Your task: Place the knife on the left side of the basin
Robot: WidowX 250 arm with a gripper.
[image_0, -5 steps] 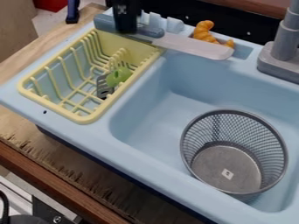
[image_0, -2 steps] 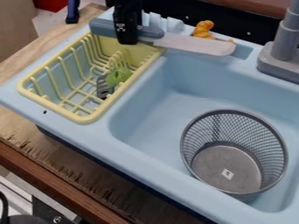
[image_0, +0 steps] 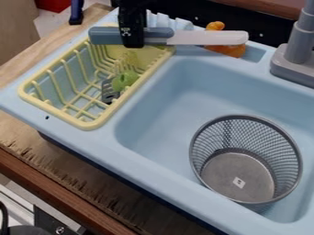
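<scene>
The black gripper (image_0: 133, 40) hangs at the upper left, over the back end of the yellow dish rack, shut on the blue-grey handle of the knife. The knife (image_0: 205, 37) lies nearly level across the view, its handle over the rack's back rim and its pale blade pointing right, above the sink's back ledge. Below it is the light blue basin (image_0: 156, 117), with the rack at its left.
The yellow rack (image_0: 97, 123) holds a green item (image_0: 124, 80) and a dark grey utensil (image_0: 109, 91). A wire mesh basket (image_0: 245, 179) stands in the basin. An orange croissant (image_0: 230, 49) sits behind the blade; a grey faucet (image_0: 298, 50) stands at right.
The knife has turned from a slant to nearly level, its blade tip rising in view and its handle end shifting left. The gripper has come down slightly in view, holding it.
</scene>
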